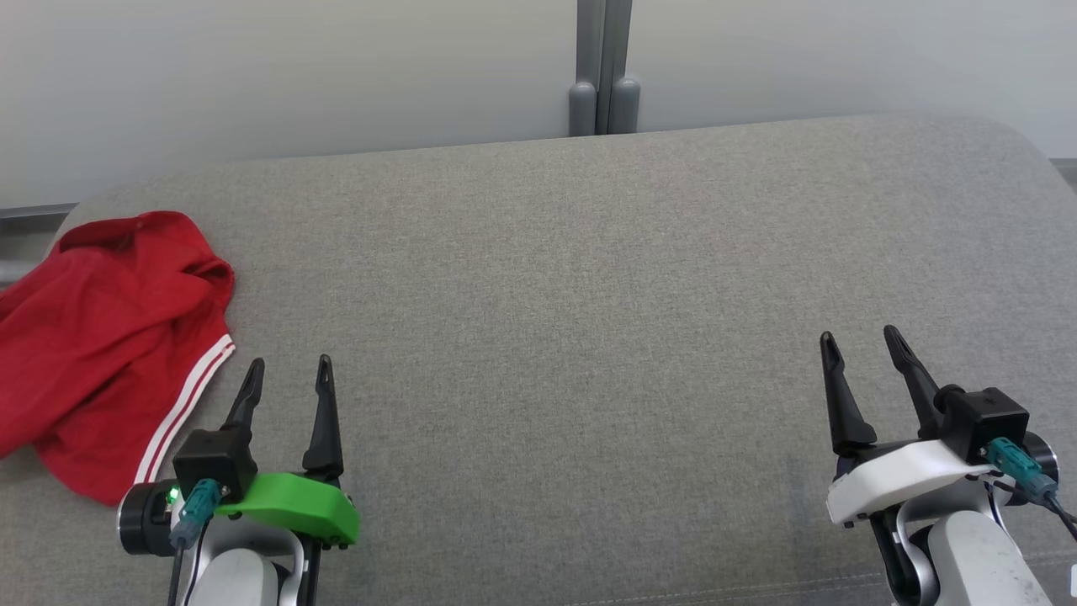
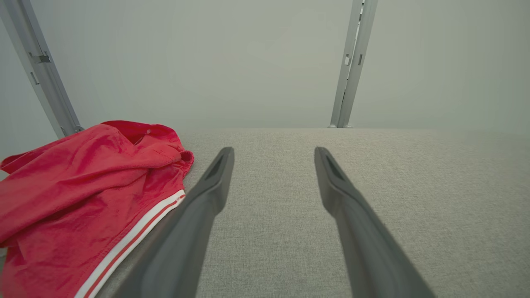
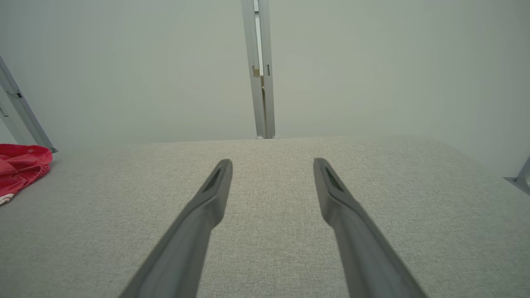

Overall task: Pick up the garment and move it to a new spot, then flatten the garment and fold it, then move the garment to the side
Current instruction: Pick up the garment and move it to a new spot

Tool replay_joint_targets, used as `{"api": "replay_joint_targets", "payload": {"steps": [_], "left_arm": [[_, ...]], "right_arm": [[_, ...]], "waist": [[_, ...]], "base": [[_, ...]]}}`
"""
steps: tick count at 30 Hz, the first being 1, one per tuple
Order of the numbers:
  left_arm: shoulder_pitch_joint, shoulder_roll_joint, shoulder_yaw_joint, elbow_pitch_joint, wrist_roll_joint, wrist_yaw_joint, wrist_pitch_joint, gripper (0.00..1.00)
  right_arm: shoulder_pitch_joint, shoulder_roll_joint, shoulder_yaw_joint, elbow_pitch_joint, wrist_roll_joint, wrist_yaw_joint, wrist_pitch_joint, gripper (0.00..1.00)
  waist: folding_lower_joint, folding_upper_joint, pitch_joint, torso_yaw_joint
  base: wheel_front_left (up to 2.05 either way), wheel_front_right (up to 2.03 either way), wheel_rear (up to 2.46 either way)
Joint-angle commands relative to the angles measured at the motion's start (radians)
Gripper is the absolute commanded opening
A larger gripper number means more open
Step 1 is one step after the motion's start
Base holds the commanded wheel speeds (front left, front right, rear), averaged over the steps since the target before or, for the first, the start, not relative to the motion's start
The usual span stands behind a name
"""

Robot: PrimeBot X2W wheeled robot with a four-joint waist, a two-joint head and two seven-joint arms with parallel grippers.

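The garment [image 1: 101, 337] is red with a white stripe along one hem. It lies crumpled at the far left of the grey padded surface [image 1: 572, 320]. My left gripper [image 1: 289, 368] stands open just right of the garment, a small gap from its striped hem, holding nothing. In the left wrist view the garment [image 2: 83, 198] sits left of the open left gripper [image 2: 273, 154]. My right gripper [image 1: 860, 338] is open at the lower right, far from the cloth. The right wrist view has the garment [image 3: 20, 165] at its left edge and the open right gripper [image 3: 272, 164] over bare fabric.
A pale wall with a grey upright post [image 1: 603, 67] runs behind the surface. The surface's rounded back edge [image 1: 968, 126] curves down at the right. Its left edge lies under the garment.
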Motion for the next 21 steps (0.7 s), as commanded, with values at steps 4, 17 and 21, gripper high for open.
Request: {"api": "replay_joint_targets", "payload": {"steps": [4, 17, 21], "left_arm": [[-0.015, 0.000, 0.001, 0.007, 0.001, 0.002, -0.003, 1.00], [-0.025, -0.001, 0.001, 0.013, -0.006, 0.002, -0.003, 1.00], [-0.025, -0.002, 0.000, 0.010, -0.003, 0.008, -0.003, 1.00]], "right_arm": [[0.008, 0.000, -0.003, 0.001, 0.004, 0.000, -0.004, 1.00], [0.014, -0.002, -0.008, -0.002, 0.001, 0.000, -0.004, 1.00], [0.016, -0.002, -0.006, -0.004, -0.001, 0.000, -0.004, 1.00]], "waist": [[0.0000, 0.0000, 0.000, 0.002], [0.0000, 0.0000, 0.000, 0.037], [0.0000, 0.0000, 0.001, 0.070]], "base": [[0.00, 0.00, 0.00], [0.00, 0.00, 0.00], [0.00, 0.00, 0.00]]}}
